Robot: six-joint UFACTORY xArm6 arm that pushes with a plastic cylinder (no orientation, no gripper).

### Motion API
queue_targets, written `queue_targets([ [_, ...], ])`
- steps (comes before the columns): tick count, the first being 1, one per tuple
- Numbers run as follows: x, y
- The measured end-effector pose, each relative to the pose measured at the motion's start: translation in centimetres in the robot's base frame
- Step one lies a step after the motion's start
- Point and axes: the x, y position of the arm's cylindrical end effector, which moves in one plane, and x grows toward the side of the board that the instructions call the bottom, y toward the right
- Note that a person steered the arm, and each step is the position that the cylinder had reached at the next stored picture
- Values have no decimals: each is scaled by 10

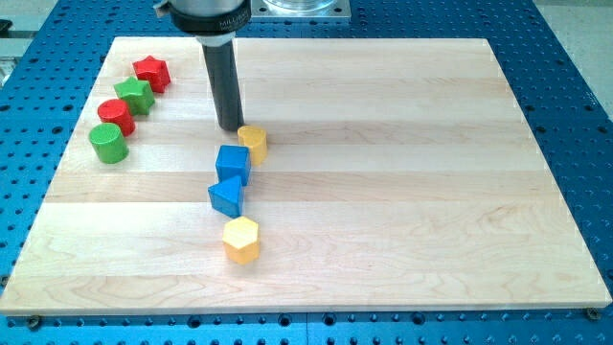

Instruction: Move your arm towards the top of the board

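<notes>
My dark rod comes down from the view's top, and my tip (231, 126) rests on the wooden board (402, 172), just left of and touching or nearly touching a small yellow block (253, 142). Below that sit a blue cube (233, 163), then a blue wedge-like block (227, 195), then a yellow hexagonal block (241, 240), forming a loose column down the view. At the upper left lie a red star (151, 72), a green star (134, 95), a red cylinder (116, 116) and a green cylinder (108, 143) in a diagonal row.
The board lies on a blue perforated table (575, 115). The arm's mount and a metal base plate (305, 8) stand at the view's top edge.
</notes>
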Motion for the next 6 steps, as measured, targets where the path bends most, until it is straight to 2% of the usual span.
queue_targets([
  [1, -33, 0],
  [4, -91, 1],
  [6, -106, 8],
])
